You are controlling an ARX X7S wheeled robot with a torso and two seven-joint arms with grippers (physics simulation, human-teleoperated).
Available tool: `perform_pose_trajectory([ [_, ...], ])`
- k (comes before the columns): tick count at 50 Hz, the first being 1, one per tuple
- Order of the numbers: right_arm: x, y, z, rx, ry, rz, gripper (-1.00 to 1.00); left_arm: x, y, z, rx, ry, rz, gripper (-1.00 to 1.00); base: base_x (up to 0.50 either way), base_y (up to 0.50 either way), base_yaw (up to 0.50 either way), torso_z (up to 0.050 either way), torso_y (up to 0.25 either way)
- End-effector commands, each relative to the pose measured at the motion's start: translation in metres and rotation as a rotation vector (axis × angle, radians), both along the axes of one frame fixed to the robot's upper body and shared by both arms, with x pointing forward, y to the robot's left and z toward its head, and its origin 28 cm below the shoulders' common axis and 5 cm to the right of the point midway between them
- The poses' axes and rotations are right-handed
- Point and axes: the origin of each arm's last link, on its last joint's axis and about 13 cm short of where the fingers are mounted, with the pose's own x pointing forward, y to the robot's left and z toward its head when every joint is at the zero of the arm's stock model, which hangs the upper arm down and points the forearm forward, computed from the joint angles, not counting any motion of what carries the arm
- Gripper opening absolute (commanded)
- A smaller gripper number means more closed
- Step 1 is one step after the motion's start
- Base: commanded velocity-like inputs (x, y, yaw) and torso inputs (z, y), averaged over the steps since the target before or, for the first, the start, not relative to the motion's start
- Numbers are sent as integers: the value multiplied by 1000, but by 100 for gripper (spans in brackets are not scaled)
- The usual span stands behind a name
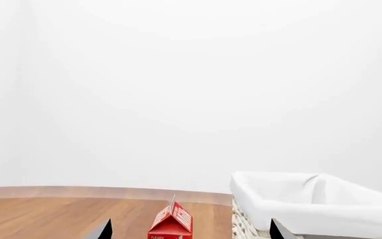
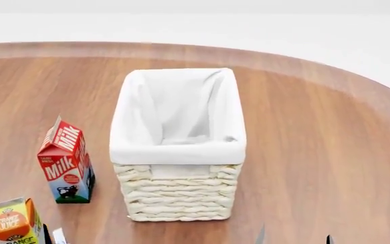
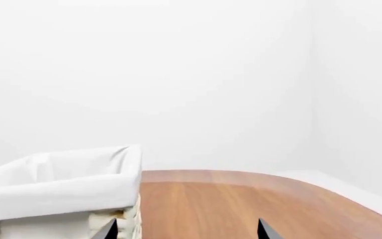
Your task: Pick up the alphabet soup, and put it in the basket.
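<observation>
Down at the near edge of the head view, the right gripper (image 2: 294, 238) shows only as two dark tips with a gap between them, spread apart and holding nothing. In the right wrist view the same two tips (image 3: 187, 229) stand wide apart over the wooden table (image 3: 244, 204). The left gripper (image 1: 189, 229) shows in its own wrist view as two dark tips set far apart, also with nothing between them. Near the robot, on its left side, an orange juice carton (image 2: 13, 223) peeks in at the corner of the head view. A little farther back stands a red milk carton (image 2: 66, 160), upright, just beside the basket but not touching it. The basket (image 2: 178, 190) sits in the middle of the table, tall and woven, with a white cloth (image 2: 178, 109) folded over its rim. Inside, only the cloth can be seen. The alphabet soup can does not show in any of the three views, so I cannot tell where it is. Behind the basket the table curves round, and past it is a plain white wall (image 1: 191, 89).
</observation>
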Motion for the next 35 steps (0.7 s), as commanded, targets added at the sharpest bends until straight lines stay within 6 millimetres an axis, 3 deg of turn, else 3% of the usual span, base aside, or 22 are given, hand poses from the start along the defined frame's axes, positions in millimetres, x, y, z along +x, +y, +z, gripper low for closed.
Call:
perform_pose_trajectory([
  [1,0,0,0,1,1,-1,100,0,0,0,0,-1,-1,100,184,0,0,0,0],
  [22,0,0,0,10,-8,-6,100,0,0,-1,1,0,0,100,182,0,0,0,0],
  [35,1,-2,0,19,-12,-5,100,0,0,0,-1,-1,2,100,12,0,0,0,0],
])
